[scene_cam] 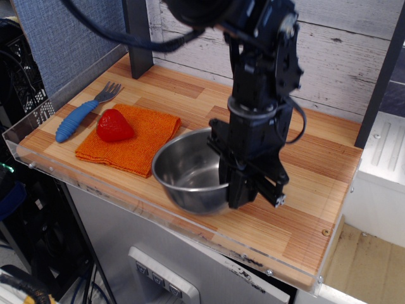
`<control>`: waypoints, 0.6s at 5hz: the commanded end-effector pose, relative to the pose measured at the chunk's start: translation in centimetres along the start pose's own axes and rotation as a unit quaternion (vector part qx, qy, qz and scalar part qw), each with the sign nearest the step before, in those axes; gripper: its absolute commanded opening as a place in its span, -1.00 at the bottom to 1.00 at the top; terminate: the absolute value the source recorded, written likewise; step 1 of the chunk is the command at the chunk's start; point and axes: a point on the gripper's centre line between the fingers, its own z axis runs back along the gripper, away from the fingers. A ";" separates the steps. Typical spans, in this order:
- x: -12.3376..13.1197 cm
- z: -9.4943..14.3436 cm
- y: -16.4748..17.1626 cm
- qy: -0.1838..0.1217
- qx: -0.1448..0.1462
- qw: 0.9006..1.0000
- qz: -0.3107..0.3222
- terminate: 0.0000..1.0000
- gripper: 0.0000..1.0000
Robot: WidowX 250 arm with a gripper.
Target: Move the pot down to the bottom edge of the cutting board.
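Observation:
The pot (186, 171) is a shiny round steel bowl, upright, low over or on the front part of the cutting board (304, 183), close to its near edge. The board is striped light and reddish-brown wood with a clear rim. My gripper (231, 183) is black and points down from above, shut on the pot's right rim. Its fingertips are partly hidden by its own body. I cannot tell whether the pot's base touches the board.
An orange cloth (136, 142) lies on the board's left part with a red strawberry toy (114, 125) on it. A blue-handled fork (79, 117) lies left of the cloth. Dark posts stand at the back left (138, 38) and at the right (380, 82).

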 end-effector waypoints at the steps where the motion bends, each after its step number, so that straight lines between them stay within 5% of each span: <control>1: -0.7 -0.8 0.1 0.005 0.007 1.000 -0.009 -1.00 -1.00; 2: -0.7 0.2 -0.3 -0.006 0.015 0.999 -0.048 -1.00 1.00; 3: -0.9 1.4 -0.7 -0.023 0.021 0.997 -0.063 -1.00 1.00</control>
